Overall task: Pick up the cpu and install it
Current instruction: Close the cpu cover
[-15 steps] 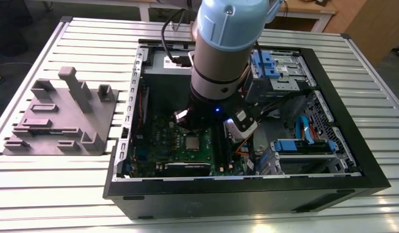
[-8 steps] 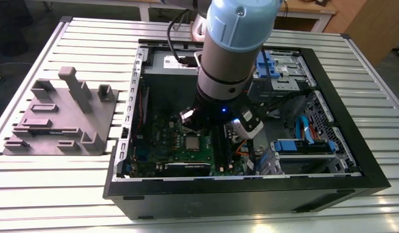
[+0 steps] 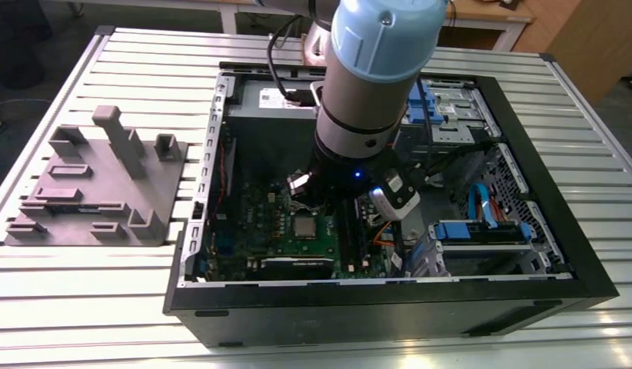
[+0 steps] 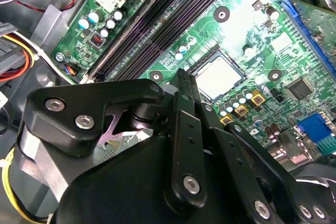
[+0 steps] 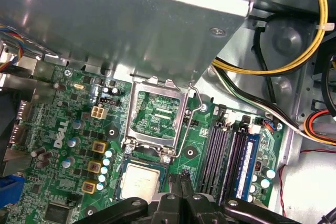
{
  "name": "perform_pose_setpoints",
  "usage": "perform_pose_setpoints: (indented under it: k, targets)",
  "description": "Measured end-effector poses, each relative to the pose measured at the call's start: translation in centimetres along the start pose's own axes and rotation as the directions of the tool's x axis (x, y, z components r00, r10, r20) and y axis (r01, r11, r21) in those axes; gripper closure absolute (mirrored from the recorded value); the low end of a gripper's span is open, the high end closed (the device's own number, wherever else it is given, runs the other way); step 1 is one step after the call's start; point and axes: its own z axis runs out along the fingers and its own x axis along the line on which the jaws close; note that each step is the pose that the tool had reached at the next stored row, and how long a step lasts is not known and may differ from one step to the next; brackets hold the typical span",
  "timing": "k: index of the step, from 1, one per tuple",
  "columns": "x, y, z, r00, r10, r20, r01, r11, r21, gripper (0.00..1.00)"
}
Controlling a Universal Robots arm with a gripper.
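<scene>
Exterior view: high, angled down over the whole open computer case [image 3: 398, 307]. Both wrist views: close above the motherboard [image 4: 252, 30] [image 5: 68, 129], sharing the cpu [image 4: 219, 76] [image 5: 139, 181].

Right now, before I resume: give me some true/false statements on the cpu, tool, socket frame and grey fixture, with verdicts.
1. The cpu lies flat in its socket on the motherboard. True.
2. The tool grips the cpu. False: it is shut on nothing, its tips beside the cpu.
3. The socket frame is flipped open, off the cpu. True.
4. The grey fixture block sits inside the computer case. False: it lies on the slatted table, at the exterior view's left of the case.
</scene>
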Motion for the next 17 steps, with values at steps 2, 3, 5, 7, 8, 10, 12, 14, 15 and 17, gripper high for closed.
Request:
perform_pose_setpoints:
  k: [2,3,5,7,8,10,12,14,15,17]
  targets:
    - [0.00,0.00,0.00,1.0000,0.000,0.0000,0.000,1.0000,0.0000,0.90]
    - [0.00,0.00,0.00,1.0000,0.000,0.0000,0.000,1.0000,0.0000,0.90]
    - [-0.01,0.00,0.00,1.0000,0.000,0.0000,0.000,1.0000,0.0000,0.90]
    - [-0.02,0.00,0.00,1.0000,0.000,0.0000,0.000,1.0000,0.0001,0.90]
    - [-0.09,-0.02,0.01,1.0000,0.000,0.0002,0.000,1.0000,-0.0001,0.90]
    - [-0.29,-0.07,0.00,1.0000,-0.008,-0.0002,0.008,1.0000,-0.0037,0.90]
    - [-0.52,-0.12,0.04,0.9999,-0.015,0.0046,0.015,0.9995,-0.0271,0.90]
    - [-0.85,-0.12,0.14,0.9998,-0.016,0.0082,0.016,0.9990,-0.0419,0.90]
    - [-1.03,-0.01,0.27,0.9998,-0.016,0.0087,0.016,0.9989,-0.0440,0.90]
    - [-1.30,0.38,0.59,0.9998,-0.016,0.0093,0.016,0.9988,-0.0465,0.90]
